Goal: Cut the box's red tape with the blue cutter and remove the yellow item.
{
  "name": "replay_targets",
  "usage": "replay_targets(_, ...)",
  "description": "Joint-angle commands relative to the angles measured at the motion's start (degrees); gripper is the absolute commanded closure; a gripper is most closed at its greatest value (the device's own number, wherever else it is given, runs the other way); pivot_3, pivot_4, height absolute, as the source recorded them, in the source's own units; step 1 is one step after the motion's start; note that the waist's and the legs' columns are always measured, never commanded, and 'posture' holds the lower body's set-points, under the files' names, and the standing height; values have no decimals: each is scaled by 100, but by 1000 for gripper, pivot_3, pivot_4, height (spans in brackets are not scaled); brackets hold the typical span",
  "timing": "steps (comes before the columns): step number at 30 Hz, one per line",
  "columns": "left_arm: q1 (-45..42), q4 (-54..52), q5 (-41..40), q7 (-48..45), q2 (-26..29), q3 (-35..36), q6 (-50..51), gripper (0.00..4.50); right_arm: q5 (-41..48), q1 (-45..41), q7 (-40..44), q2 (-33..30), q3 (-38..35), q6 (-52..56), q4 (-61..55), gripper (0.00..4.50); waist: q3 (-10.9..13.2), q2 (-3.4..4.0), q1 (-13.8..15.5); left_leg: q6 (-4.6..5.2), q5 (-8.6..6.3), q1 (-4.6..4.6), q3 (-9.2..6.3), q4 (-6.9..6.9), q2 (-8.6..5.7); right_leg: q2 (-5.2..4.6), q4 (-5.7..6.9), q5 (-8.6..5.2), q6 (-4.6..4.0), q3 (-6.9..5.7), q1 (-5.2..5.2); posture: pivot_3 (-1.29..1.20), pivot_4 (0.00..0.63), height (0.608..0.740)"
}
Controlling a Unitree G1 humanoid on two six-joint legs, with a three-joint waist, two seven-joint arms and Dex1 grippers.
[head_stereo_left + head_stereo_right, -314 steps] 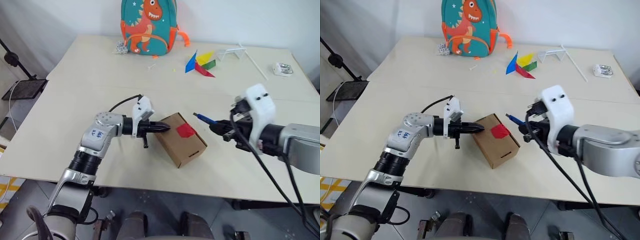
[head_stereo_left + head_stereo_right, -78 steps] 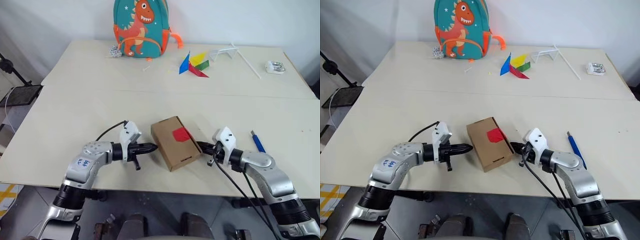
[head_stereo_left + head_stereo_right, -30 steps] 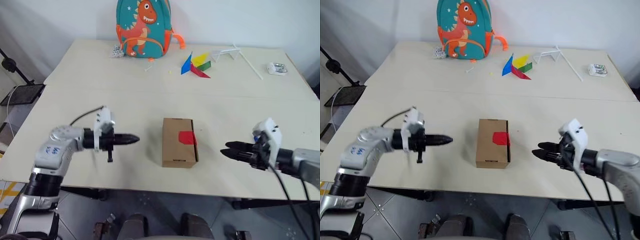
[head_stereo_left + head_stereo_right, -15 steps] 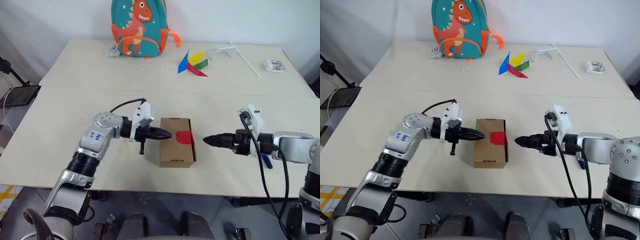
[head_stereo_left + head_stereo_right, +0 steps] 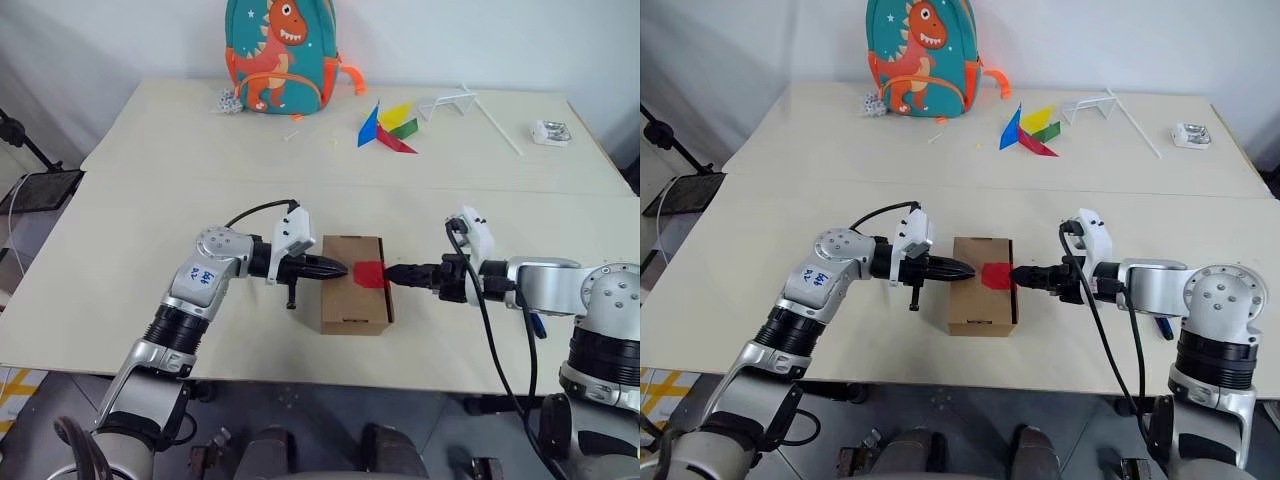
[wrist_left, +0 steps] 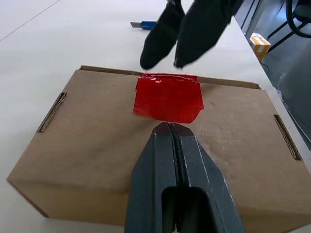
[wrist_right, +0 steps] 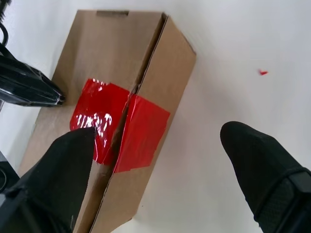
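Box lying flat near the tabletop's front edge, about midway along it, lid shut. Red tape stuck over the box's right top edge, folded from the top face down onto the right side; in the right wrist view a split runs along the seam beneath it.

Left arm reaching in from the left, forearm roughly level, pointing right. Left claw closed, fingers pressed together, tips over the box's top face just left of the tape; in the left wrist view the closed tips sit right at the tape's near edge, gripping nothing.

Right arm stretched in from the right, forearm low and nearly level, pointing left at the box. Right claw at the box's right side, level with the tape. In the right wrist view its fingers spread wide apart, one over the box's top by the tape, the other out over bare tabletop beside the box; nothing between them.

Cutter lying on the tabletop toward the front right, partly hidden behind the right forearm, well apart from the box.

Backpack upright at the far edge, pinwheel to its right.
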Motion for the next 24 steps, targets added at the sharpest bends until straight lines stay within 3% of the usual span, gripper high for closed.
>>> replay_targets(1, 47, -83, 40, -4, 24, 2, -63, 4500, -60, -91, 18, -45, 22, 29, -124, 156, 0, 0, 2, 0, 0, 0, 0, 0, 0, 0, 1, 0, 0, 1, 0, 0, 150, 740)
replay_targets(24, 104, 14, 108, -3, -70, -74, -108, 4500, -424, 102, 370, -407, 132, 29, -287, 156, 0, 0, 12, 0, 0, 2, 3, 0, 0, 0, 4, 0, 0, 4, 0, 0, 150, 740)
